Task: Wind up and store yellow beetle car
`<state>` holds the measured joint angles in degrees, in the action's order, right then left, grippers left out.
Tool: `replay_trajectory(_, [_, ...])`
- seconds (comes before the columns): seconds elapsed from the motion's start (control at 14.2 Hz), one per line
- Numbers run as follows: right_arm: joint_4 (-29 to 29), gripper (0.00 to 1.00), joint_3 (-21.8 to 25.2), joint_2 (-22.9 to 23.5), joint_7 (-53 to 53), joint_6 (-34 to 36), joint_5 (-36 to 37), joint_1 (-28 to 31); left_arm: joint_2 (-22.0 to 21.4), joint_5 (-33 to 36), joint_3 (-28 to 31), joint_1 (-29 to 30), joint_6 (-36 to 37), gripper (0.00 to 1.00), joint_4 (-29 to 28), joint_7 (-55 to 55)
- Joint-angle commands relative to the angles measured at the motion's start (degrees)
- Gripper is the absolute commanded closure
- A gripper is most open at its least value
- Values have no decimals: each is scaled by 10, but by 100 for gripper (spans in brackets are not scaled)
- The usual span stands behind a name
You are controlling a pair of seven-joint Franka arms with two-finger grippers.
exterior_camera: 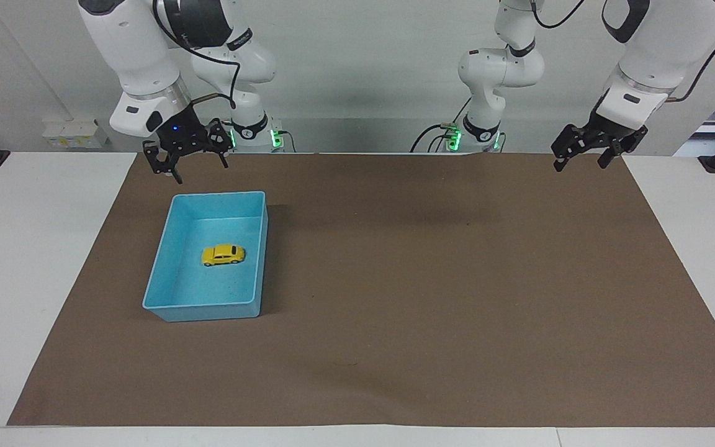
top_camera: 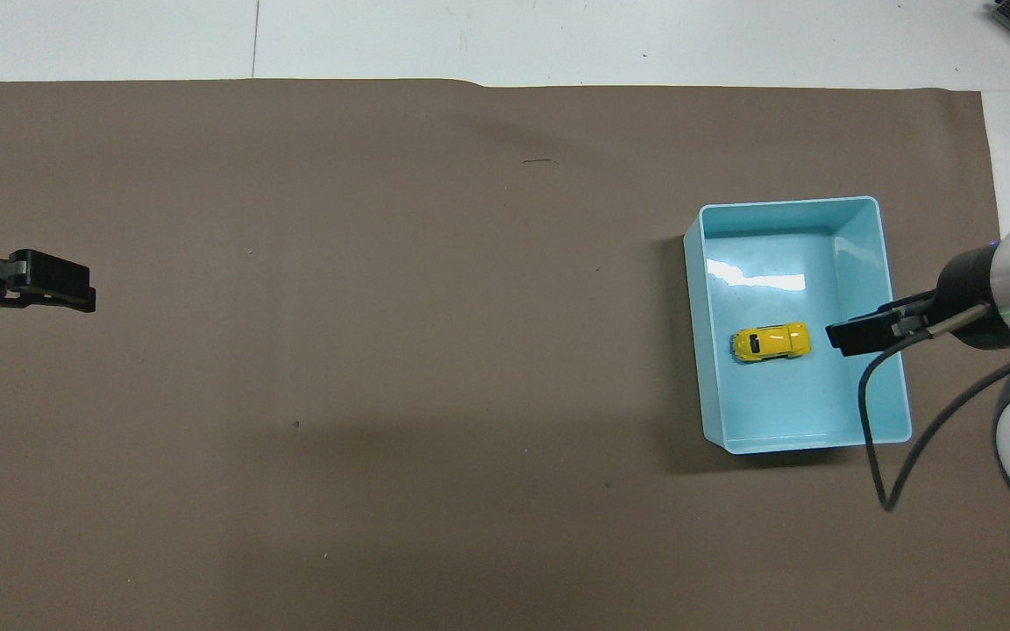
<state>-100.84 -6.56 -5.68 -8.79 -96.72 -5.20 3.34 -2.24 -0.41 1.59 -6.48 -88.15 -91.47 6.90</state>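
Note:
The yellow beetle car [exterior_camera: 223,254] [top_camera: 771,342] stands on its wheels on the floor of the light blue tray [exterior_camera: 208,308] [top_camera: 785,204], touched by nothing. My right gripper [exterior_camera: 196,169] [top_camera: 856,336] hangs open and empty, high in the air over the tray's edge and well clear of the car. Over the brown mat's corner at the left arm's end, my left gripper [exterior_camera: 580,165] [top_camera: 75,298] waits, open and empty.
A brown mat [exterior_camera: 432,298] [top_camera: 382,350] covers most of the white table [exterior_camera: 35,261], and the tray sits on it toward the right arm's end. A black cable [top_camera: 873,438] loops down from the right wrist.

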Motion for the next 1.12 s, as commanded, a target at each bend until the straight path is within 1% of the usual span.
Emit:
replay_trajectory(0.0, [38, 0, -7, 34, 183, 10, -12, 0, -6, -2, -5, 8, 5, 0, -3, 5])
replay_trajectory(0.07, [55, 0, -7, 45, 184, 12, -2, 3, -6, -2, -4, 8, 5, 0, -3, 5])
replay_trajectory(0.21, [115, 0, -7, 73, 185, 27, 12, -3, -5, -2, -5, 8, 5, 0, -3, 5])
replay_trajectory(0.28, [147, 0, -8, 97, 186, 62, 26, -10, -6, -2, -5, 8, 5, 0, -3, 5])
replay_trajectory(0.35, [181, 0, -9, 112, 186, 83, 31, -16, -6, -2, -4, 8, 5, 0, -3, 5])
replay_trajectory(0.49, [186, 0, -9, 115, 187, 81, 28, -13, -5, -2, -4, 8, 5, 0, -3, 5])
replay_trajectory(0.63, [186, 0, -8, 115, 184, 64, 29, -12, -6, -2, -4, 8, 5, 0, -3, 5])
replay_trajectory(1.05, [182, 0, -6, 103, 185, 79, 45, -15, -6, -2, -4, 8, 5, 0, -3, 5])
